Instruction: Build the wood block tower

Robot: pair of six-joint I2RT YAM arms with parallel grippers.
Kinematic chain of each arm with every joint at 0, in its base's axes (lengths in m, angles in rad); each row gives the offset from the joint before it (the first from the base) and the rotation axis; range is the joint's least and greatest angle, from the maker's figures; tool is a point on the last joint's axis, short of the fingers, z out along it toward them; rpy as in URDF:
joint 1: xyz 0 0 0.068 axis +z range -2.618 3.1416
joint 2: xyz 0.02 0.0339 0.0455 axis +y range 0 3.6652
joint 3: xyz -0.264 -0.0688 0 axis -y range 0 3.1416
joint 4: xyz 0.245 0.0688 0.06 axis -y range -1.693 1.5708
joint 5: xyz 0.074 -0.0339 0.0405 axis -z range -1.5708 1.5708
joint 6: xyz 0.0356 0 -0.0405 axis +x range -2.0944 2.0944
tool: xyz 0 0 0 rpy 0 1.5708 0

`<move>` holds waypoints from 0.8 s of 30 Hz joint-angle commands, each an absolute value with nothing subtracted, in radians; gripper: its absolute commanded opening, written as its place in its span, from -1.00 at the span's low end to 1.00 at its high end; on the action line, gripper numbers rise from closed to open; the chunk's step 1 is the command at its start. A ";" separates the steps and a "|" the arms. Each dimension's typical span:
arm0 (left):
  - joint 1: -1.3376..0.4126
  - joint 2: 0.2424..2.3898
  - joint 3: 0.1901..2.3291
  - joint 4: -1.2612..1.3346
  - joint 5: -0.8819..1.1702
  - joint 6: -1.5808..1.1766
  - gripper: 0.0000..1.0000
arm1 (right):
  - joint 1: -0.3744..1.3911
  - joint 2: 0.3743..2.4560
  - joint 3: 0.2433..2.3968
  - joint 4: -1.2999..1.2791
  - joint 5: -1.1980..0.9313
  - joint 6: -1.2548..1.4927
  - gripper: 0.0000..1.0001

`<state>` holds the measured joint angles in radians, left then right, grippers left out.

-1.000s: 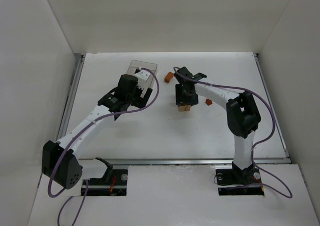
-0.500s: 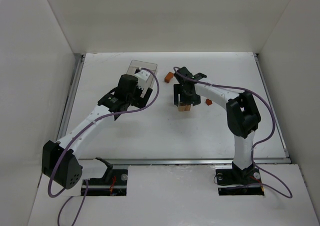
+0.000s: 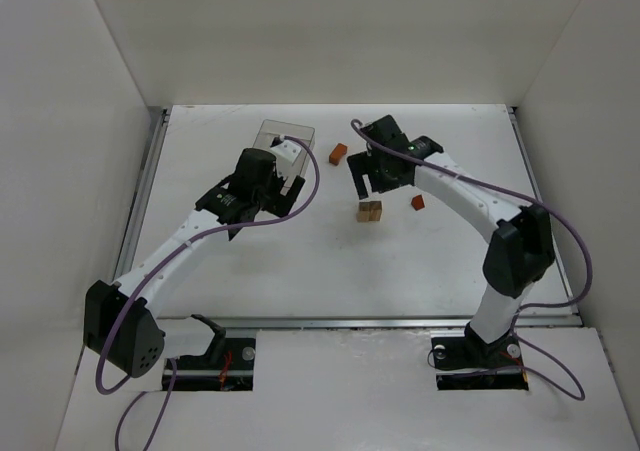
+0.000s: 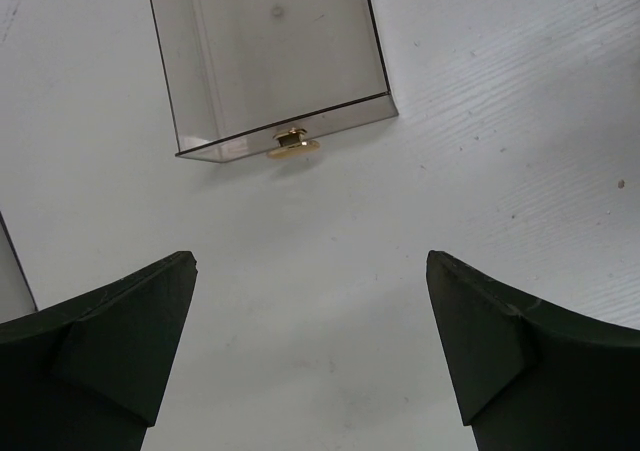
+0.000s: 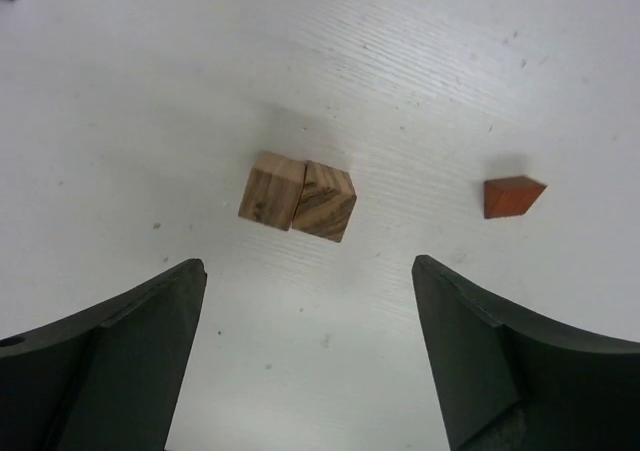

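Left claw [image 4: 310,271] gapes wide; right claw [image 5: 308,266] gapes likewise.

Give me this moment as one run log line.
blocks: two tan cubes side by side, touching, unstacked | right tool: open, empty | left tool: open, facing clear box | orange wedge: lying apart

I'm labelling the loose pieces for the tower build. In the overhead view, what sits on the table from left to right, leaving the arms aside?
clear plastic box → orange block → pair of tan cubes → small red wedge
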<state>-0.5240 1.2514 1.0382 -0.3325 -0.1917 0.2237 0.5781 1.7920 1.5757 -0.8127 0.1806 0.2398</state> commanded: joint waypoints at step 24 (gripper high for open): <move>-0.526 1.175 0.980 -0.324 -0.245 0.314 0.98 | 0.520 1.833 1.505 -0.839 -0.310 -1.031 0.68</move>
<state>-0.5240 1.2137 0.9894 -0.3279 -0.2272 0.2920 0.5175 1.8149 1.4780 -0.8047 -0.2363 -0.9489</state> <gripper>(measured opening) 0.991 0.840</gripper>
